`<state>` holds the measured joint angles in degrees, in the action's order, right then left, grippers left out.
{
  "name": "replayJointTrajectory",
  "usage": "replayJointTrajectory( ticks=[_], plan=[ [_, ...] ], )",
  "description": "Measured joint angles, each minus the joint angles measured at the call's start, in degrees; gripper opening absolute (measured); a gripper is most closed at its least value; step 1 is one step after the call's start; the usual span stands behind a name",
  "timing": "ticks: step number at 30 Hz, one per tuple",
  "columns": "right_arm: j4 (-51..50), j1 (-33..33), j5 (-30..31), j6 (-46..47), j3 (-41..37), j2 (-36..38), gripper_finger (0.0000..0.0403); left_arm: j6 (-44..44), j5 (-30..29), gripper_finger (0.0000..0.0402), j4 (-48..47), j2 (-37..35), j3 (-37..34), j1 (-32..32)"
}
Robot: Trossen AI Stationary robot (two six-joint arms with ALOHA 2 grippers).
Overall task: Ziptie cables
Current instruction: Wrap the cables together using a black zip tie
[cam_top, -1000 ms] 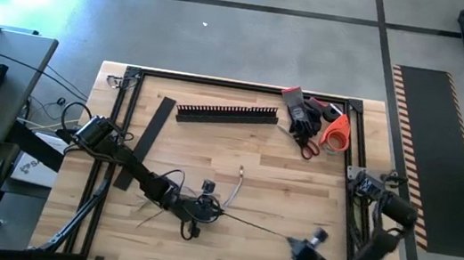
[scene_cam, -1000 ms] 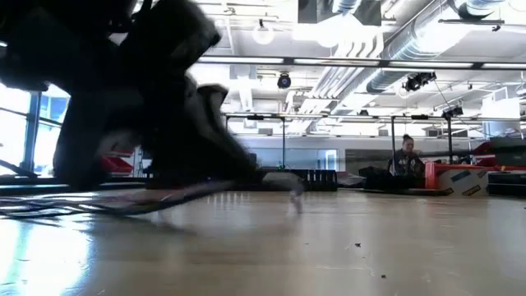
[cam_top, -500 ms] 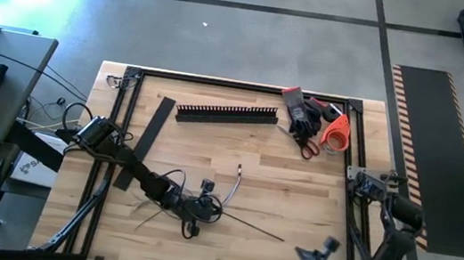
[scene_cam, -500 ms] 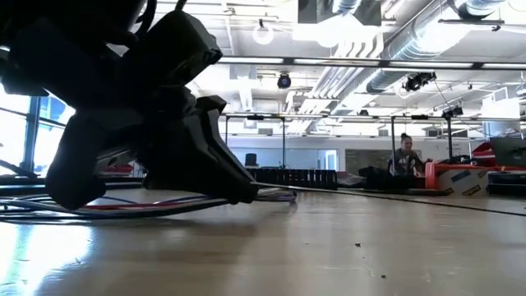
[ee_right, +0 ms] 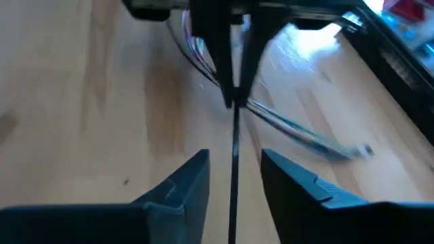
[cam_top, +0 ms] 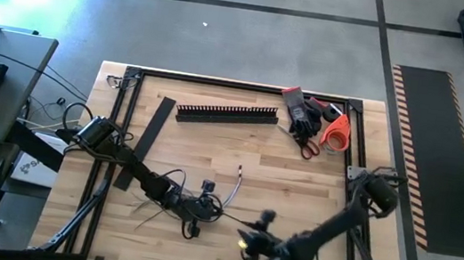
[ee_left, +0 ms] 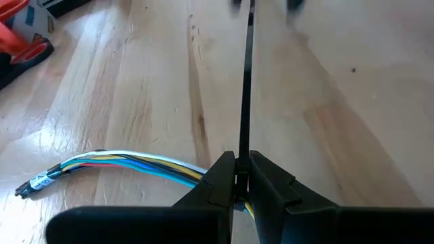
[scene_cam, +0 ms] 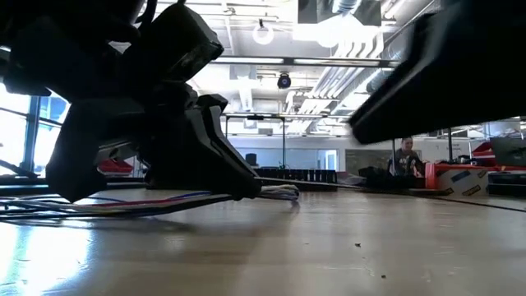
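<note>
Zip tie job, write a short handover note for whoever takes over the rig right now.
Left gripper: shut on the zip tie, low over the table's front middle, right at the cables.
Right gripper: open, near the front edge, fingers either side of the zip tie's free tail, not gripping it.
Cables: one bundle lying on the wood, running under the left gripper.
Done: the tie is at the bundle.
Left: grab the tail and pull it tight. Whether the tie is already looped cannot be seen.
</note>
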<state>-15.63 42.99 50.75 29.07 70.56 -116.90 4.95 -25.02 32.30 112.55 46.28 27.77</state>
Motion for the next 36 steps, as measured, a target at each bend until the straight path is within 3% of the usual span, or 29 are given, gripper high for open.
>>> replayJointTrajectory(
  ticks=[4, 11, 20, 27, 36],
  plan=[
    [10.26, -5.21, -7.82, -9.88, -3.33, 0.0, 0.0133, 0.07, 0.05, 0.0014, 1.14, 0.0, 0.0, 0.0],
    [14.2, -8.89, -9.17, -13.24, -5.11, 0.0, 0.0124, -0.24, -0.04, 0.0014, 1.56, 0.0, 0.0, 0.0],
    [17.03, -8.77, -9.59, -14.9, -5.11, -1.93, 0.002, -0.41, -0.12, 0.0014, 2.98, 0.0, 0.04, 0.0],
    [16.67, -6.46, -7.2, -11.13, -5.06, -2.01, 0.0002, -0.44, 0.32, 0.0014, 3.24, 0.0, 0.2, 0.07],
    [5.4, -1.62, -7.03, 5.54, -4.84, -0.37, 0.0001, -1.81, 2.26, 0.0014, 1.76, 0.0, 0.37, 0.02]
  ],
)
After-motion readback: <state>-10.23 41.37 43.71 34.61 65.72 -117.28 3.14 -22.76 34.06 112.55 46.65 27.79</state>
